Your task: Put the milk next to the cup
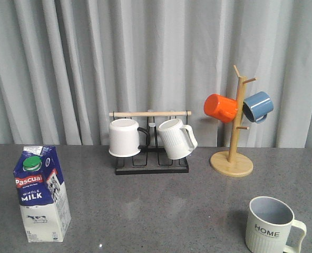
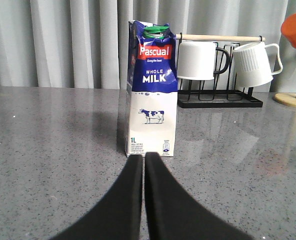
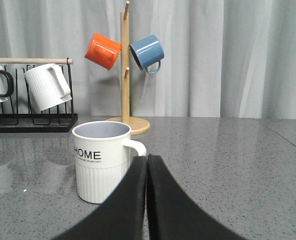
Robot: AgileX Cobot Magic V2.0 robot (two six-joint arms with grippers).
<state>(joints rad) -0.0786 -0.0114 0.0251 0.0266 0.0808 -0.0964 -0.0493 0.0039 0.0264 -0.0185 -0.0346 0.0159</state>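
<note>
The milk (image 1: 41, 194), a tall blue-and-white carton with a green cap, stands upright at the front left of the grey table. It also shows in the left wrist view (image 2: 152, 90). The cup (image 1: 270, 225), a cream ribbed mug lettered "HOME", stands at the front right, handle to the right. It also shows in the right wrist view (image 3: 102, 160). My left gripper (image 2: 144, 156) is shut and empty, just short of the carton's base. My right gripper (image 3: 147, 158) is shut and empty, close to the cup's handle. Neither gripper shows in the front view.
A black wire rack (image 1: 152, 163) at the back middle holds a plain white black-handled mug (image 1: 124, 137) and a white ribbed mug (image 1: 175, 138). A wooden mug tree (image 1: 233, 153) at the back right carries an orange mug (image 1: 220, 107) and a blue mug (image 1: 258, 106). Grey curtains hang behind.
</note>
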